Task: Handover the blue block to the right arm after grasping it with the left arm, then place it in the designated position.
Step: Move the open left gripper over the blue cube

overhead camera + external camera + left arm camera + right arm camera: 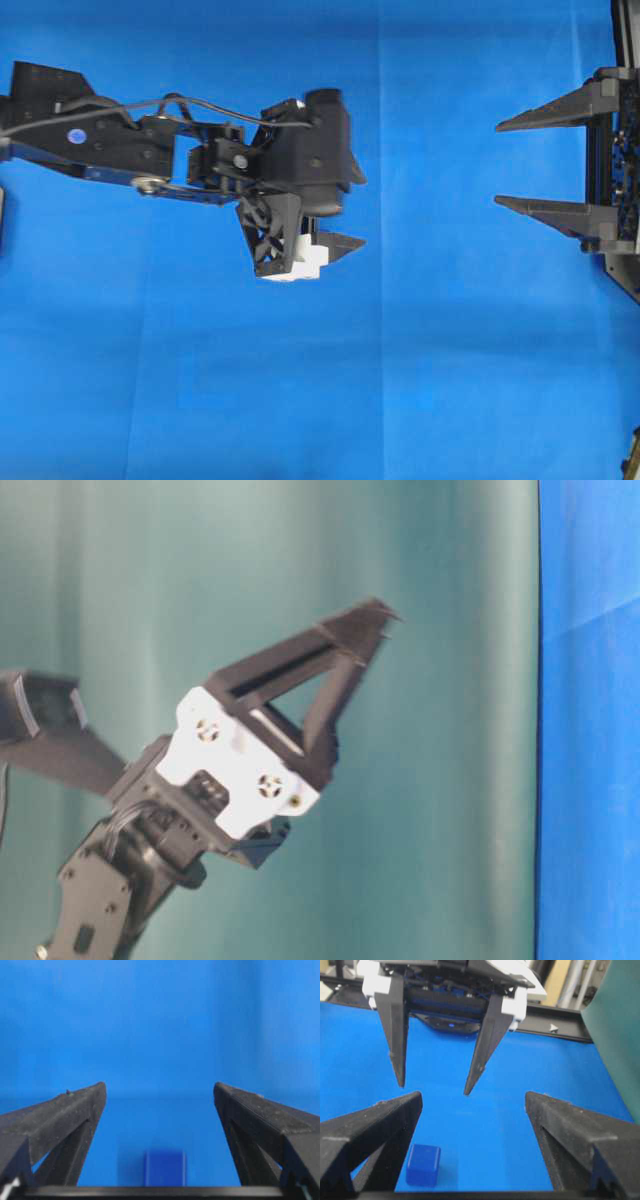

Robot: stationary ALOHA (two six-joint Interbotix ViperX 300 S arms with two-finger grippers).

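Note:
The blue block (165, 1167) lies on the blue cloth, low in the left wrist view, centred between the spread fingers of my left gripper (159, 1085) and apart from both. Overhead, the left gripper (305, 250) points down at the cloth and hides the block. From the right wrist, the block (423, 1165) sits beside my right gripper's left finger, nearer than the left gripper (434, 1088), whose open tips hang above the cloth. My right gripper (472, 1095) is open and empty, and stands at the right edge (500, 163). The left gripper (370, 620) also shows at table level.
Blue cloth (450, 380) covers the table. A green backdrop (450, 780) stands along one side, also seen in the right wrist view (620, 1035). A black frame rail (560, 1027) runs behind the left arm's base.

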